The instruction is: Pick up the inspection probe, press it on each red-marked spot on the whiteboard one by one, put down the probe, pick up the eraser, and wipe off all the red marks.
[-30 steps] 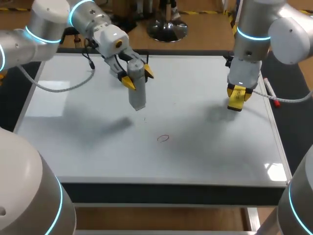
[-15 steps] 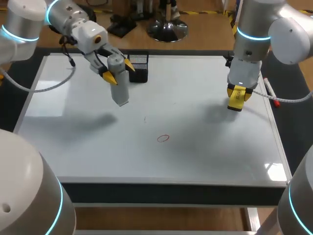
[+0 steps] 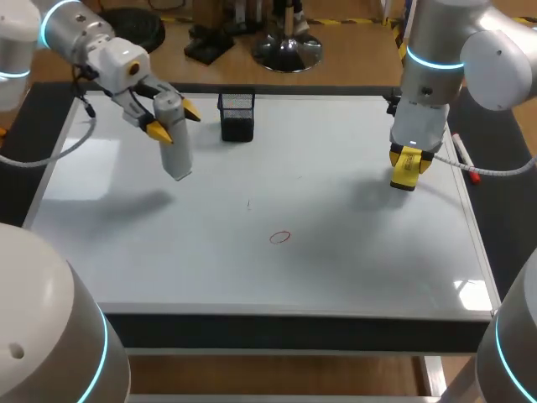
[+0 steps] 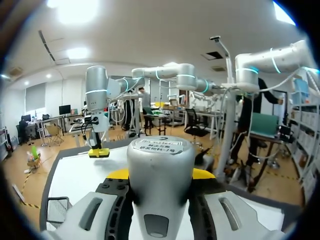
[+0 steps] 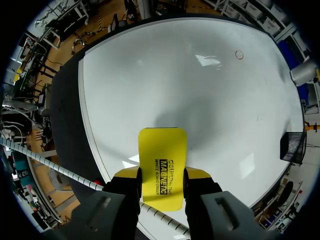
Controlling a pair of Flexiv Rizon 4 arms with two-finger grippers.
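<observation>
Your left wrist view: probe [image 4: 161, 190] hides most of fingertips [image 4: 118, 174]. Head view: speck [image 3: 248, 204], 11 o'clock of red circle [image 3: 280, 237], too small to tell.

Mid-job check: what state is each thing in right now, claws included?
left claw: shut on the inspection probe.
inspection probe: held off the whiteboard, tilted, tip down.
right claw: shut on the yellow eraser.
yellow eraser: lifted above the board, not touching.
whiteboard: lying flat, marked.
red mark: a circle, unwiped.
black mesh holder: upright at the board's far edge.
</observation>
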